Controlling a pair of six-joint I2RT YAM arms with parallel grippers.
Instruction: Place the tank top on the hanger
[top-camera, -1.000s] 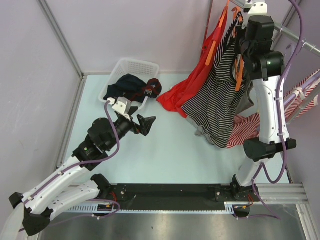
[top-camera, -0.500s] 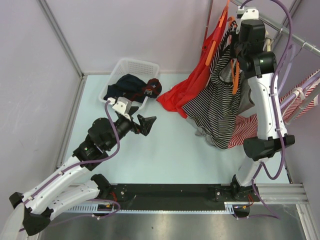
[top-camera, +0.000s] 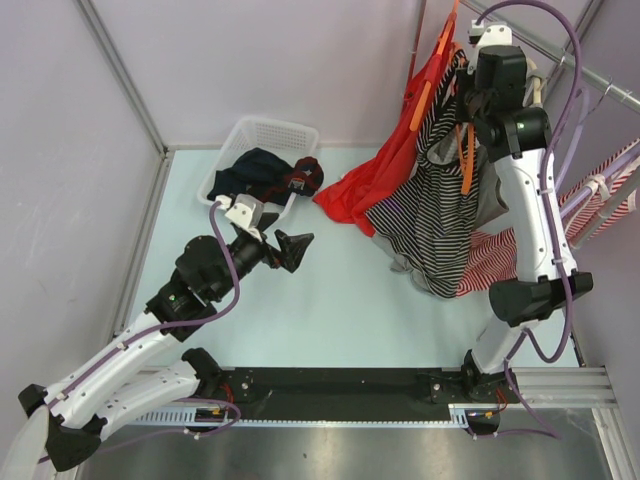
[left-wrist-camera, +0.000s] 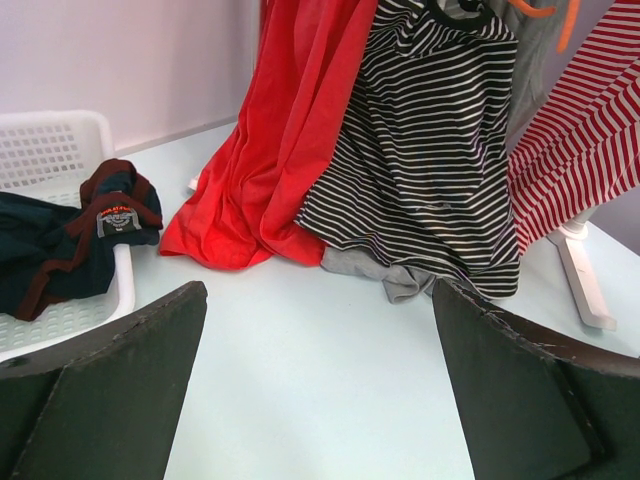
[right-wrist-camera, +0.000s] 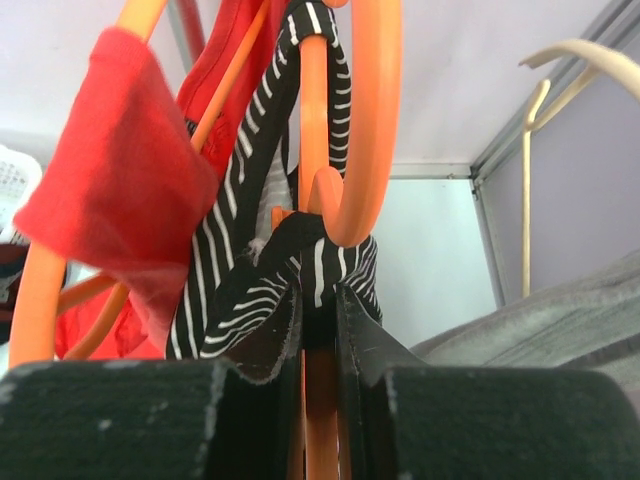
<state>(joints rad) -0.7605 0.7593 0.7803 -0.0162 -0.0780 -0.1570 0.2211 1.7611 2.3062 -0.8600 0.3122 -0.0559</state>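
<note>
Right gripper (right-wrist-camera: 318, 300) clamped on hanger (right-wrist-camera: 313, 120); tank top (left-wrist-camera: 420, 170) drapes from it, just beside red garment (left-wrist-camera: 270, 140). Left gripper (left-wrist-camera: 320, 290) gaping, well apart from red garment. Risk: strap slips off if hanger snags red garment.

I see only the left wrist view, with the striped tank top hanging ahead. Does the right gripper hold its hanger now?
Observer: Yes. In the right wrist view the right gripper is shut on the hanger, the orange bar clamped between.
Operator: Is a strap over that bar?
Observer: Yes, a striped strap of the tank top lies over it, just above the grip.
Operator: And where am I?
Observer: The top view shows the left gripper nearer the white basket, apart from the tank top.
</note>
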